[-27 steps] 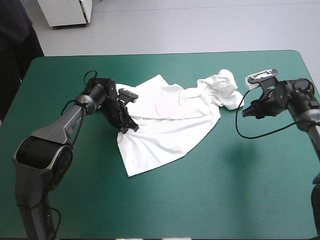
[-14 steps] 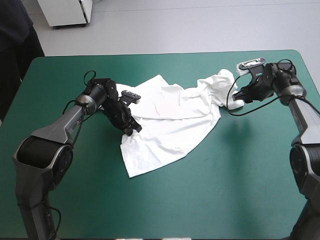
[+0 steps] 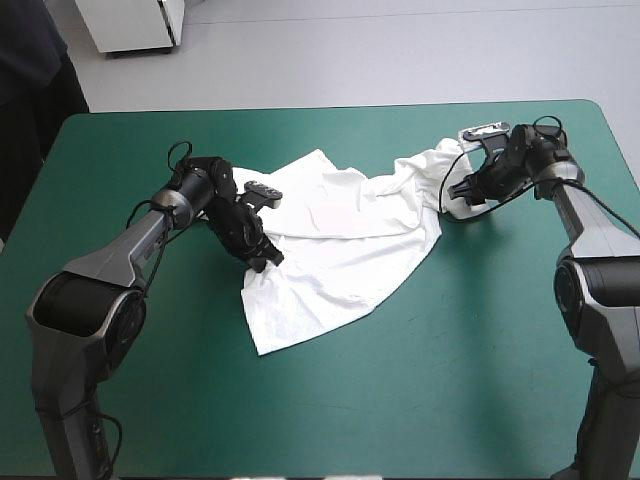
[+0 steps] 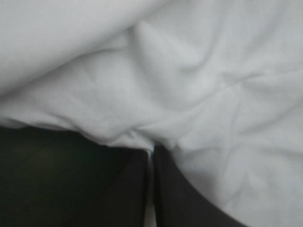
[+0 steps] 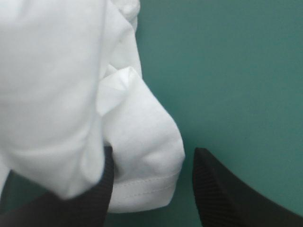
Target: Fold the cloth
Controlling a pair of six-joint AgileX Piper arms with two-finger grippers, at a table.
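Your right gripper (image 5: pixel 152 153) has come to the T-shirt (image 3: pixel 340 240) and stands open around its hem, while your left gripper (image 4: pixel 151 153) grips the opposite edge.

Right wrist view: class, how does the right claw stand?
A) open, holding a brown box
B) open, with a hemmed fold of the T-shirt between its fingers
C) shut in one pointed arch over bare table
B: the right claw has its fingers apart, with a hemmed fold of the T-shirt lying between them.
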